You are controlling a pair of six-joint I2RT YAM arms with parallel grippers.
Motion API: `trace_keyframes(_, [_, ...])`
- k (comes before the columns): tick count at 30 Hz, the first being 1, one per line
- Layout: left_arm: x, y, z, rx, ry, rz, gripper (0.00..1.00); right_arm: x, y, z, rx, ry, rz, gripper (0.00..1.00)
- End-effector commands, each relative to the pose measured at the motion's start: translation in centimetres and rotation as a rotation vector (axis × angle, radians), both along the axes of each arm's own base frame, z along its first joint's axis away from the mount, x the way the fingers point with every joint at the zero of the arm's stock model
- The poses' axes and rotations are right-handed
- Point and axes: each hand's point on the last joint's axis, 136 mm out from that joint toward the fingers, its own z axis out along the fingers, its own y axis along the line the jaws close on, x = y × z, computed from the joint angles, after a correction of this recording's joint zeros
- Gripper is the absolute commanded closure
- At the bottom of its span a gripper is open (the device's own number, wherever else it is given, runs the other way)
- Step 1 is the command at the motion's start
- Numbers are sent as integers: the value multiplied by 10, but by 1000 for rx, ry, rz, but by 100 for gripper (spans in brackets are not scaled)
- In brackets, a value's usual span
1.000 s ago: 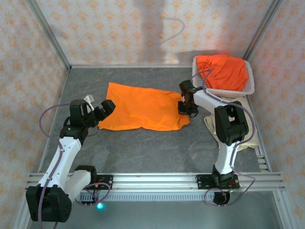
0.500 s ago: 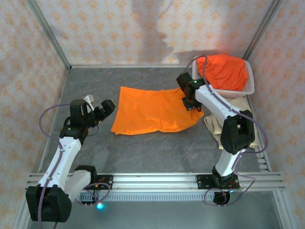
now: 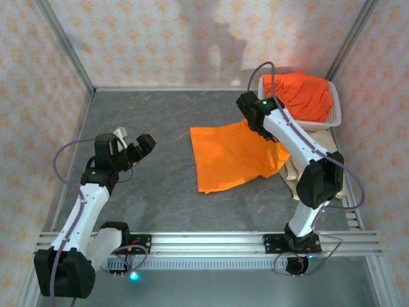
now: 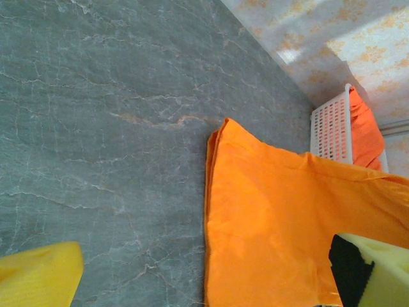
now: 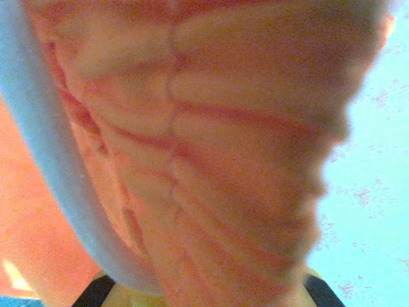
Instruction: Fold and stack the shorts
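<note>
Two grippers, one pair of orange shorts in the grip

One pair of orange shorts [image 3: 235, 157] lies spread on the grey table [image 3: 147, 198], a little to the right of the middle, with its far right corner raised. The right gripper [image 3: 251, 125] is closed on that corner. In the right wrist view the pinched fabric is bunched in folds directly before the lens (too close and too blurred to tell more). From the grip, the garment slopes down onto the table, and its near left corner points toward the arm bases.

The left gripper [image 3: 133, 142] hovers above bare table on the left side, jaws wide apart and holding nothing, well apart from the orange shorts. In the left wrist view its yellow finger pads [image 4: 38, 276] stand at the two lower corners, and the left edge of the garment, doubled in two layers, lies between them.

More shorts in the basket [image 3: 300, 94], also orange, are piled in the white basket [image 3: 332, 118] at the far right corner. Beige shorts [image 3: 291, 171] lie on the near side of it, partly hidden by the right arm.
</note>
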Motion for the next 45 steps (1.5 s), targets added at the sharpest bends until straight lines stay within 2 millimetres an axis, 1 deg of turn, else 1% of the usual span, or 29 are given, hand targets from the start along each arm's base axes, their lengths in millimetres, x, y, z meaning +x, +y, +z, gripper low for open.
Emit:
trace_keyframes(1, [-1, 0, 0, 16, -10, 4, 0, -4, 4, 17, -101, -16, 17, 100])
trace_keyframes(4, [-2, 0, -2, 17, -5, 4, 0, -4, 24, 12, -110, 1, 43, 100])
trace_keyframes(7, [-2, 0, -4, 19, -2, 2, 0, -5, 49, 10, -105, 1, 75, 100])
trace_keyframes(9, [-1, 0, -5, 18, 1, 4, 0, -7, 67, 7, -96, 10, 100, 100])
trace_keyframes(13, [-1, 0, -7, 19, 4, 8, 0, -11, 96, -3, -96, 29, 142, 100])
trace_keyframes(19, [-2, 1, -11, 21, 10, 13, 0, -17, 138, -27, -27, 69, 154, 100])
trace_keyframes(22, [-2, 1, -12, 21, 9, 14, 0, -24, 171, -46, 78, 110, 168, 99])
trace_keyframes(25, [-2, 1, -13, 19, 11, 23, 0, -36, 213, -72, 247, 184, 194, 87])
trace_keyframes(26, [-2, 1, -14, 16, 10, 25, 0, -43, 230, -83, 332, 224, 201, 80])
trace_keyframes(27, [-2, 1, -14, 14, 10, 27, 0, -52, 250, -92, 447, 283, 207, 70])
trace_keyframes(28, [-2, 1, -15, 13, 9, 28, 0, -59, 268, -97, 550, 325, 221, 59])
trace_keyframes(29, [-2, 1, -15, 12, 9, 29, 0, -69, 287, -100, 670, 374, 237, 52])
trace_keyframes(31, [-2, 1, -15, 9, 10, 32, 0, -85, 318, -89, 900, 431, 266, 44])
trace_keyframes(32, [-1, 1, -14, 6, 6, 33, 0, -93, 332, -77, 1040, 460, 283, 35])
trace_keyframes(33, [-2, 1, -13, 3, 4, 33, 0, -102, 342, -62, 1183, 484, 301, 30])
trace_keyframes(34, [-2, 0, -11, 0, 0, 32, 0, -105, 347, -46, 1313, 491, 317, 29])
trace_keyframes(35, [-2, 0, -10, -4, -2, 34, 0, -106, 346, -31, 1436, 482, 318, 18])
trace_keyframes(36, [-1, -1, -7, -9, -10, 34, 0, -103, 339, -18, 1534, 451, 306, 11])
trace_keyframes(37, [0, -2, -5, -18, -15, 33, 0, -98, 329, -9, 1585, 404, 302, 8])
trace_keyframes(38, [1, -5, -2, -31, -24, 25, 0, -92, 314, -6, 1603, 348, 283, 7])
trace_keyframes(40, [3, -14, 4, -49, -34, 0, 0, -81, 285, -8, 1574, 252, 244, 6])
trace_keyframes(41, [4, -21, 5, -54, -32, -16, 0, -78, 273, -15, 1542, 227, 220, 6])
trace_keyframes(43, [6, -35, 6, -57, -22, -50, 0, -77, 257, -26, 1487, 199, 184, 6])
trace_keyframes(45, [9, -56, 0, -54, 19, -94, 2, -74, 243, -42, 1421, 164, 132, 8])
